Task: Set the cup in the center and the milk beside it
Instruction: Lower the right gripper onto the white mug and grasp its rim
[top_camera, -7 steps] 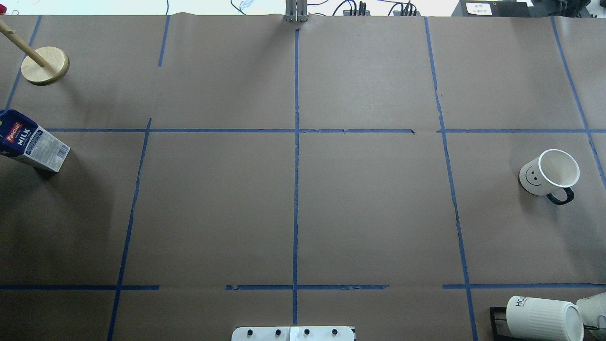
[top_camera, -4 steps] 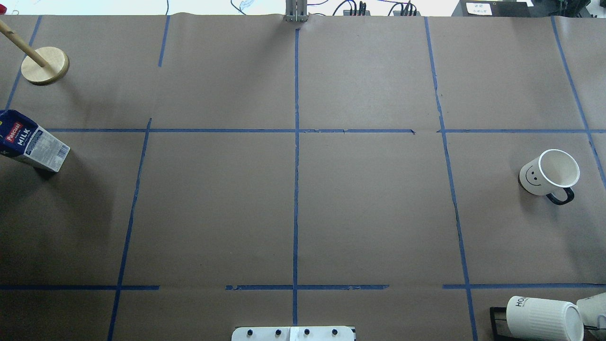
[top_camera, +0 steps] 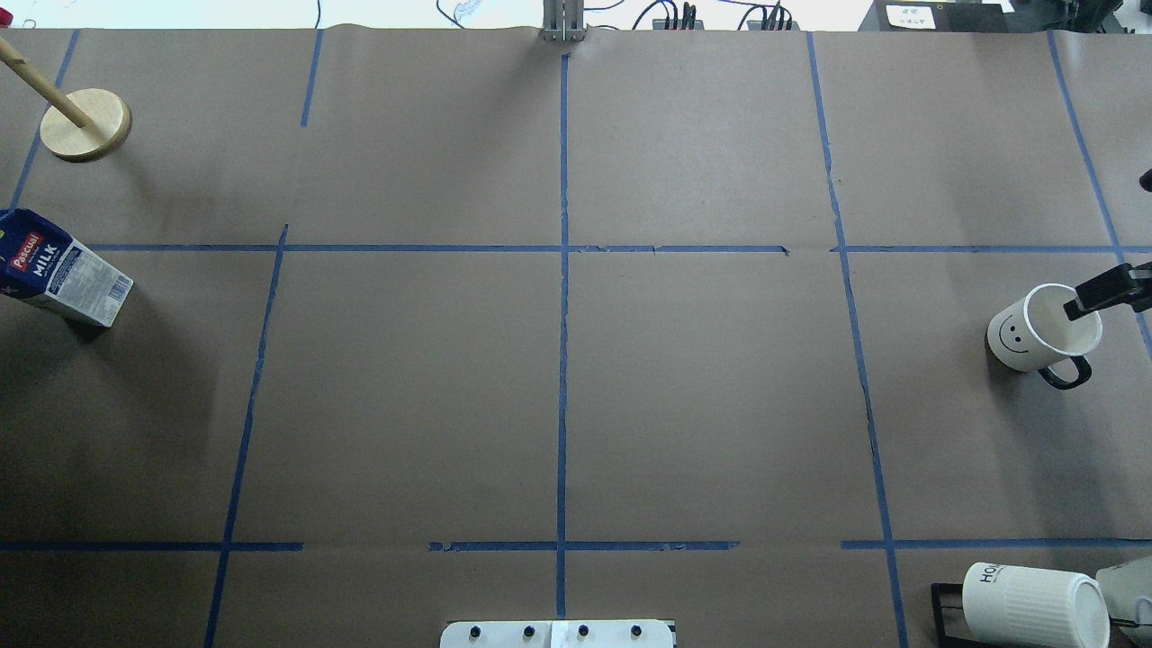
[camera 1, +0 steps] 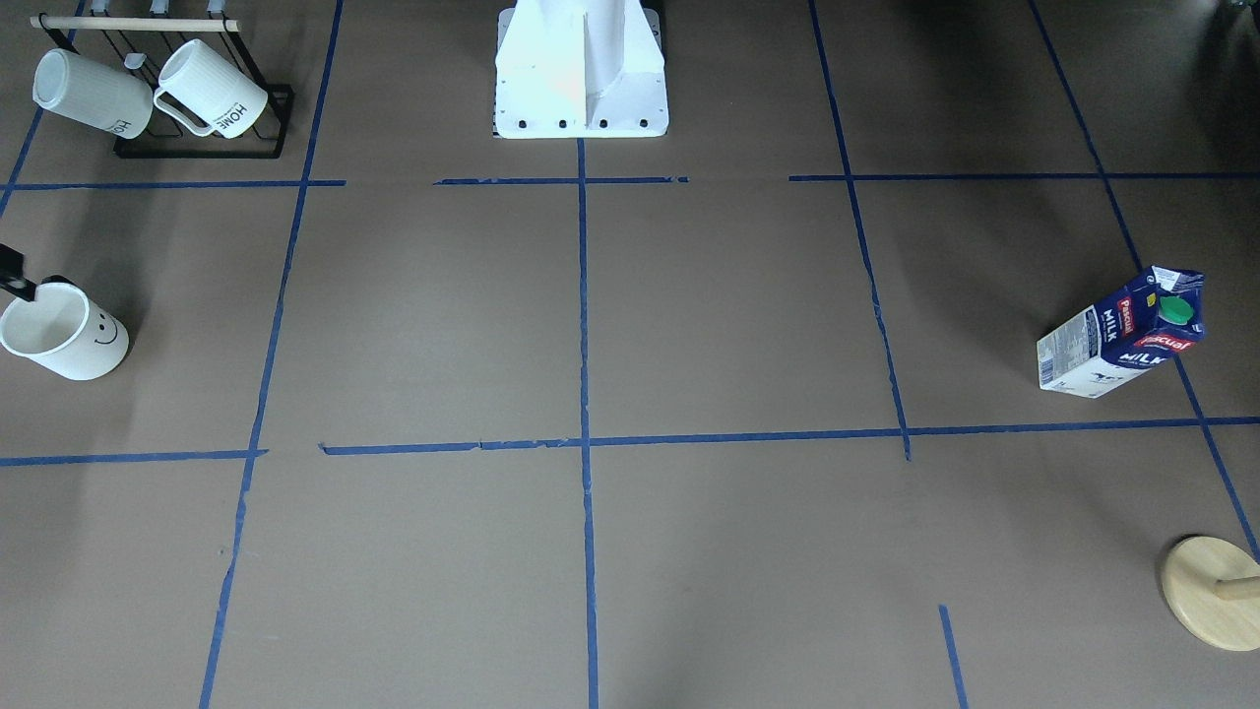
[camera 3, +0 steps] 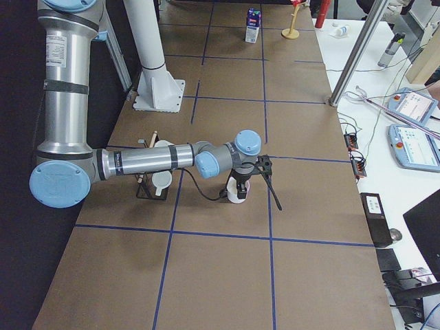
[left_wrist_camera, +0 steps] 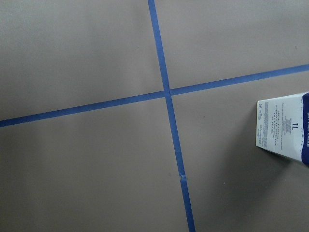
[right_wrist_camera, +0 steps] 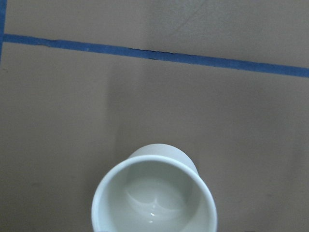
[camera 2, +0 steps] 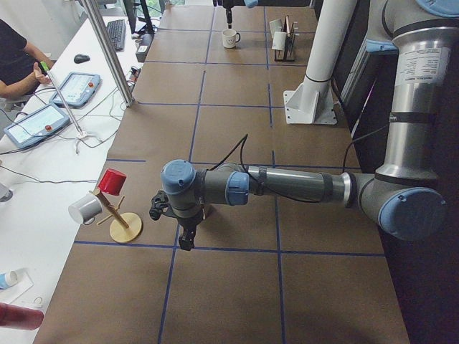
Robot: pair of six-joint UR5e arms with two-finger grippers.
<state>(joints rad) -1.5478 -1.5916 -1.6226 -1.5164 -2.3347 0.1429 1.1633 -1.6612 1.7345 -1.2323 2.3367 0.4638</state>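
Observation:
The white smiley cup (top_camera: 1035,335) stands upright at the table's right, also in the front view (camera 1: 64,335) and filling the bottom of the right wrist view (right_wrist_camera: 153,195). My right gripper (camera 3: 258,198) is at the cup, open; one black fingertip (top_camera: 1084,301) hangs over the cup's mouth. The milk carton (top_camera: 65,279) stands at the far left, also in the front view (camera 1: 1122,335) and at the edge of the left wrist view (left_wrist_camera: 285,128). My left gripper (camera 2: 188,235) hovers near it; I cannot tell if it is open. The center (top_camera: 564,270) is bare.
A black rack with two ribbed HOME mugs (camera 1: 148,94) sits near the robot's right front corner (top_camera: 1035,605). A round wooden peg stand (top_camera: 85,126) stands at the far left. The white robot base (camera 1: 581,79) is at mid near edge.
A black finger of my right gripper has come in from the right edge and now hangs over the cup's rim. The cup and the milk have not moved.

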